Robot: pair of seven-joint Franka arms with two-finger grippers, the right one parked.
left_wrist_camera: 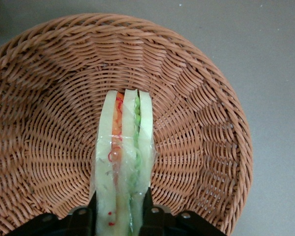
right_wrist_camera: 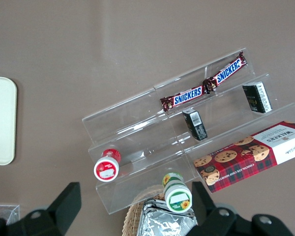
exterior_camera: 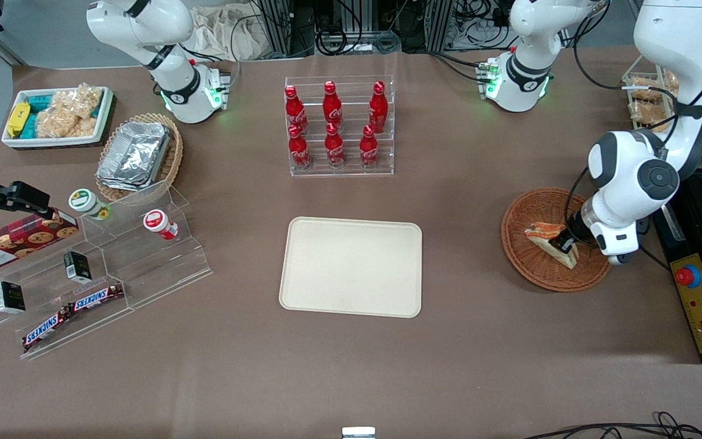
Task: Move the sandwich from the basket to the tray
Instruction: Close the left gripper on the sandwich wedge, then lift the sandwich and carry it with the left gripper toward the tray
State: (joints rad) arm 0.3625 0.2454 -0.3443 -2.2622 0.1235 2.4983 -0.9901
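Clamping sandwich (left_wrist_camera: 123,162) in basket (exterior_camera: 524,256), gripper (left_wrist_camera: 119,214); tray (exterior_camera: 351,266) on brown table (exterior_camera: 351,366).

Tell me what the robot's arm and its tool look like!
The arm is chunky glossy white with rounded joints, one capped by a dark grey disc. A green light glows at its base, and black cables trail along it. The tool is white with small black fingers.

Bare table (exterior_camera: 467,244) btw basket (exterior_camera: 531,268) & tray (exterior_camera: 351,266), seemingly unobstructed.
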